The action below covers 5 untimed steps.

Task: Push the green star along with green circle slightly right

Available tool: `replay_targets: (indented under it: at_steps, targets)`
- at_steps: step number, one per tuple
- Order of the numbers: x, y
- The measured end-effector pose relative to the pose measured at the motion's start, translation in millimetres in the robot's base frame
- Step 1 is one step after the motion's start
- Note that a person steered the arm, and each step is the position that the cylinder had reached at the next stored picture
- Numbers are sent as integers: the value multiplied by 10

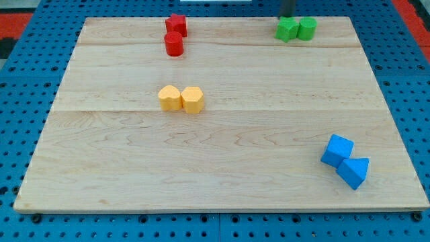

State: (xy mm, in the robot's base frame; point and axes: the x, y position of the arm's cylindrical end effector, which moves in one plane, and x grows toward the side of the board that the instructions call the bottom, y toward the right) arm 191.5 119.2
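Observation:
The green star (287,29) sits near the view's top right of the wooden board (222,148), touching the green circle (307,28) on its right. My rod comes down from the view's top edge, and my tip (287,17) is just behind the green star, at its top side, close to or touching it.
A red block (177,24) and a red cylinder (174,44) stand at the top centre-left. Two yellow blocks (181,99) sit side by side left of centre. Two blue blocks (345,161) lie at the bottom right near the board's edge.

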Motion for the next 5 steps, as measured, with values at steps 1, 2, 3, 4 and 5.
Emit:
replay_targets:
  at_steps: [1,2,3,4,5]
  targets:
    - [210,-233]
    - [377,-45]
    - [31,148]
    - [7,161]
    - [70,528]
